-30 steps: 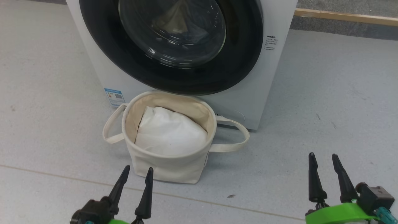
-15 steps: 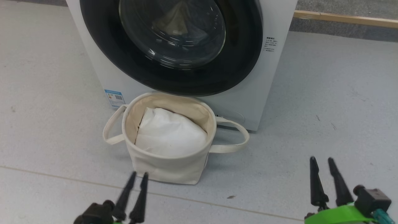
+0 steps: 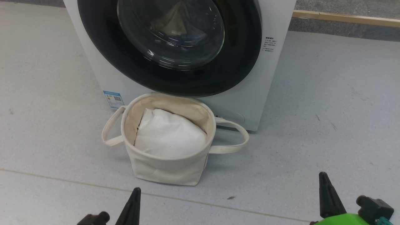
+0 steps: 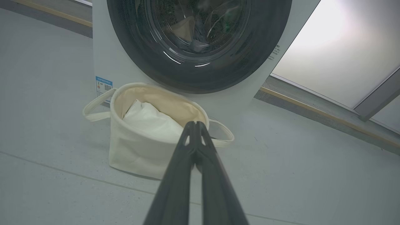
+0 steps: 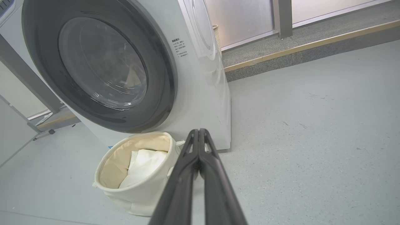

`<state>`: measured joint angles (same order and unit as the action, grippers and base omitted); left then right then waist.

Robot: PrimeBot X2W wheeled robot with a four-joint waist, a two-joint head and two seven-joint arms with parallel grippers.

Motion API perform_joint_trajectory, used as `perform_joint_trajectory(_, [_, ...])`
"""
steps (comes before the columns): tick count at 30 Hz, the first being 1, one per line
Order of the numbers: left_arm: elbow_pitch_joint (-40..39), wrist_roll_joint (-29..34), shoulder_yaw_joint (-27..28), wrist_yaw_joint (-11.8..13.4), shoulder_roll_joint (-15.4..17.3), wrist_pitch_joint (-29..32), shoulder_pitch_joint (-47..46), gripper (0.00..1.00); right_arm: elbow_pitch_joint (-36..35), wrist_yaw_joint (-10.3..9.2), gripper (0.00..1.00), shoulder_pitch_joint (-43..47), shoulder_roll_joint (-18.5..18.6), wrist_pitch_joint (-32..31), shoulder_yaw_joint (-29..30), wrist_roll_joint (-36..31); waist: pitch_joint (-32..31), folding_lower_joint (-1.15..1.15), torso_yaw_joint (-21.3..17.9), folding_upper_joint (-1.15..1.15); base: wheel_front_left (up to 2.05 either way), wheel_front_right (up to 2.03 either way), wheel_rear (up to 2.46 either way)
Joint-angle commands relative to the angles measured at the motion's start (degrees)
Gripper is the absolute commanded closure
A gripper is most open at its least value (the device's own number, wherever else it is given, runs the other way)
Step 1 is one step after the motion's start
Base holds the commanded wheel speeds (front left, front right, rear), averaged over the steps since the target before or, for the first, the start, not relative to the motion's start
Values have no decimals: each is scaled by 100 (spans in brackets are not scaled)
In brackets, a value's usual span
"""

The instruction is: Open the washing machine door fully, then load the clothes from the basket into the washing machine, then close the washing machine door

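**Item 1: washing machine** (image 3: 272, 81). White front-loader at 12 o'clock in the head view. A blue label sticker (image 3: 113, 98) sits low on its front at 9 o'clock from the basket.

**Item 2: washing machine door** (image 3: 170, 34). Glossy black ring with a glass bowl, lying flat against the cabinet. It looks shut, though the latch cannot be seen.

**Item 3: clothes** (image 4: 187, 32). Beige and grey-blue fabric shows dimly behind the glass, inside the drum. The print cannot be made out.

**Item 4: basket** (image 3: 165, 172). Cream tub on the floor (image 3: 312, 140), just at 6 o'clock from the door's lower edge. One loop handle (image 3: 232, 137) trails toward 3 o'clock. It holds a plain white bundle (image 3: 170, 136), and no patterned fabric shows.

**Item 5: left gripper** (image 4: 195, 124). At 7 o'clock in the head view, fingers pressed together on nothing, well short of the basket.

**Item 6: right gripper** (image 5: 198, 131). At 5 o'clock, fingers likewise together and empty.

**Condition notes (judgement).** Loading appears done.
- A door pushed to but not latched could spring back.
- A fold of fabric caught in the seal would stop it latching.
- The white bundle could be mistaken for laundry and picked out.
- If the door must reopen, the basket standing so close at 6 o'clock could foul its swing.
- A low arm sweep could snag the loop handle and drag the tub.
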<state>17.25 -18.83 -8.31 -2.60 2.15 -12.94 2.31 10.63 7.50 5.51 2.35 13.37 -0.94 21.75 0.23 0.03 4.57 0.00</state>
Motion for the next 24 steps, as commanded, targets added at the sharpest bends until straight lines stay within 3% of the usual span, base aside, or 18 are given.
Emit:
perform_joint_trajectory(1, [-181,-206,101,-45,30,32,-216,100,-142,0,100,-205,48,-43,22,210,3,-2,-8,0,0,0,0])
perform_joint_trajectory(24, [-207,-1635,339,-132,63,381,-341,100,-48,0,100,-394,106,-361,85,1618,2,-3,-96,0,0,0,0])
